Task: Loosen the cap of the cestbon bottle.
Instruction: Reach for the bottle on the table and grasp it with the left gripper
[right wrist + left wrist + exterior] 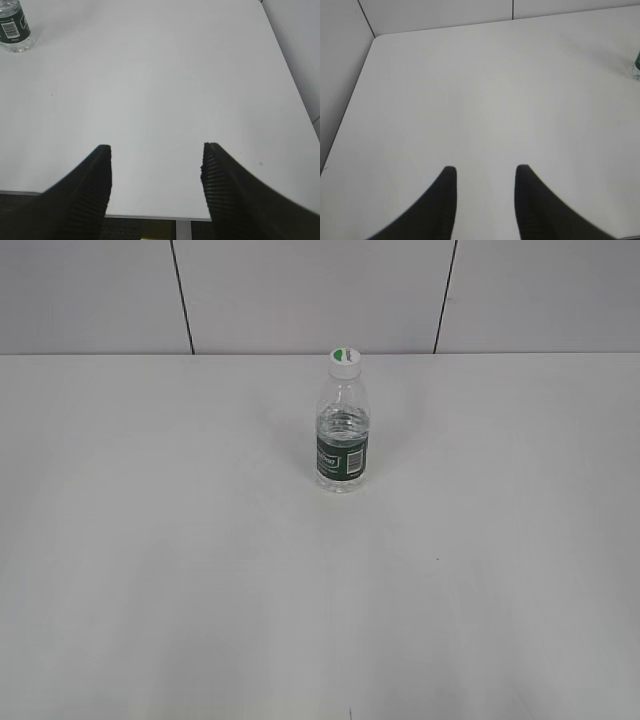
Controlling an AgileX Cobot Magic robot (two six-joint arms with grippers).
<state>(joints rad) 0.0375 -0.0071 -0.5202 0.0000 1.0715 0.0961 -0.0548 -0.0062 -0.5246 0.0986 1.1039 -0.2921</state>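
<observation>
Cestbon bottle (343, 430) stands upright, alone, toward the far middle of the white table (150, 570), cap (345, 359) still seated on the neck, green patch up; about half full by the waterline. Nothing touches it. Neither arm shows in the exterior view. Left wrist view only catches the bottle's base at the far right edge; right wrist view has its lower body and barcode label at the top left corner. So both arms sit well back, bottle between and ahead of them. Left gripper (485, 172) is released, fingers apart, nothing between them. Right gripper (156, 152) likewise spread wide and empty, hanging over the near table edge. Step in hand, as I read it: the approach, not started. Suggest one gripper clamps the body at the label band, where the wall looks stiffest, and the other comes down on the cap. Grip the body firmly but don't crush it, thin plastic will buckle. Centre the cap between the ribbed pads (216, 175) before closing, then twist about the bottle's axis; off-axis and it tips.
</observation>
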